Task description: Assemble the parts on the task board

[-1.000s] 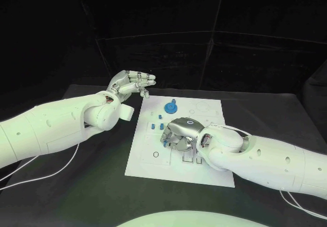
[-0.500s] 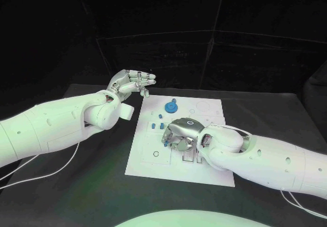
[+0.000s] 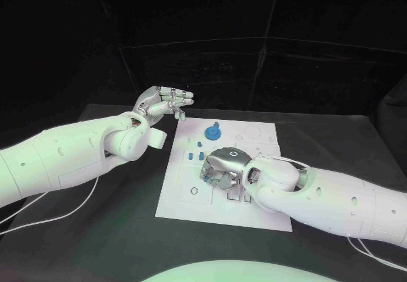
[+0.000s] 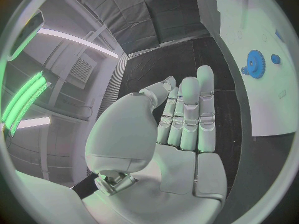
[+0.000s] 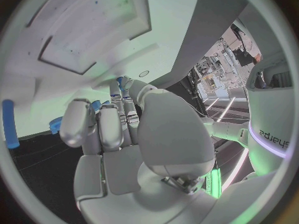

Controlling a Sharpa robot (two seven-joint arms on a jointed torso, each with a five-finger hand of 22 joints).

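Observation:
The white task board (image 3: 186,205) lies mid-table. My right hand (image 3: 222,167) is down on its middle with the fingers curled in. In the right wrist view the thumb and a fingertip meet around a small blue part (image 5: 119,80) just over the board (image 5: 37,84). A blue peg (image 5: 7,124) lies off to one side of it. My left hand (image 3: 165,103) is raised past the board's far left corner, and its palm (image 4: 181,134) is bare with the fingers straight. A blue gear (image 3: 212,134) sits near the board's far edge.
Two small blue parts (image 3: 196,156) stand on the board left of my right hand, and another small one (image 3: 199,143) lies beside the gear. Black table surrounds the board. A white cable (image 3: 51,220) trails under my left arm.
My right hand has edged slightly left and down toward the board, its fingers still curled. The left hand has stayed where it was.

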